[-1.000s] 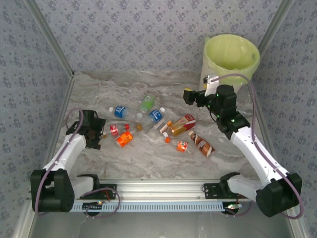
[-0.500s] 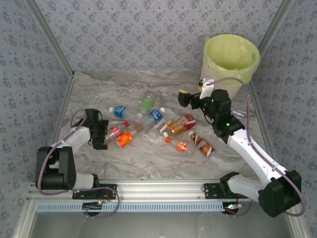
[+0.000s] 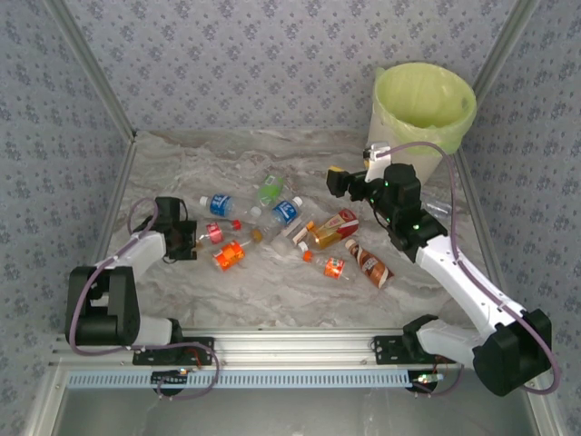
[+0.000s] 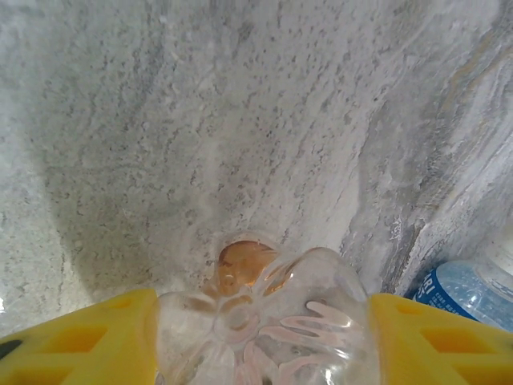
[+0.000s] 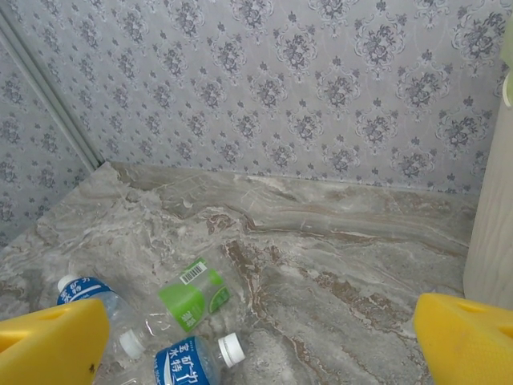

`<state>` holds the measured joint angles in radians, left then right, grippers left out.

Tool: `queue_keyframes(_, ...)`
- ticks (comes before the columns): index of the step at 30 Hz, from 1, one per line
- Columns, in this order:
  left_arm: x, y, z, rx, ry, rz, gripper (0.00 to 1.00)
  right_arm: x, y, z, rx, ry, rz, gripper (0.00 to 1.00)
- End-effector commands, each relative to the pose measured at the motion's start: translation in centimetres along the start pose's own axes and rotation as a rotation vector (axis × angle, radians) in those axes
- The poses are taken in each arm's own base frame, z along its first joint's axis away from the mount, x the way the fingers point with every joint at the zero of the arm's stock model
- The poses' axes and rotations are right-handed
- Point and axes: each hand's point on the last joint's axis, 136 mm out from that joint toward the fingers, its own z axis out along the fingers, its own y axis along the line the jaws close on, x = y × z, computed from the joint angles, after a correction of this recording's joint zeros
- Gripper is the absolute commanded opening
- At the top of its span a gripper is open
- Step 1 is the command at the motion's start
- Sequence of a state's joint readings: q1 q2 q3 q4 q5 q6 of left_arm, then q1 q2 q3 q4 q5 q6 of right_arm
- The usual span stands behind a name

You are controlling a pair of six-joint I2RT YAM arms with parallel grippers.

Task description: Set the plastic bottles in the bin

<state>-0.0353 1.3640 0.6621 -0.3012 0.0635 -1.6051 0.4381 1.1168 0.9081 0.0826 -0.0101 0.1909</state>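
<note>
Left of centre from above | left gripper (image 3: pixel 191 239) clenched on bottle (image 4: pixel 272 317) | lift clear of other bottles (image 3: pixel 283 212), carry level to bin (image 3: pixel 454 123) upper right | right gripper (image 3: pixel 342 179) released

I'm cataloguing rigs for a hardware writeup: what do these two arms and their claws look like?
Both the left arm and right arm have white link shells between bulky black joint housings, with a lilac cable looped along each. Small green lights glow on the right arm's wrist. The left claw and right claw have chunky yellow fingers.
</note>
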Motion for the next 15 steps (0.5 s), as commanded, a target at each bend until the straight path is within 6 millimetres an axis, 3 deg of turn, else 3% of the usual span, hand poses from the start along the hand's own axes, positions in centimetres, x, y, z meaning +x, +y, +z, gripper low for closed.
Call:
queue_keyframes(1, -0.6, -1.0, -1.0, 0.058, -0.044, 0.044, 0.54, -1.2, 0.3, 0.1, 0.006, -0.017, -0.004, 1.00)
queue_keyframes(9, -1.3, -4.0, -4.1, 0.180, -0.108, 0.145, 0.43, -0.1, 1.9, 1.6, -0.076, 0.009, -0.020, 1.00)
queue_keyframes(15, -1.3, -7.8, -9.9, 0.307, -0.196, 0.452, 0.42, 0.9, 4.9, 2.9, -0.224, 0.051, -0.069, 1.00)
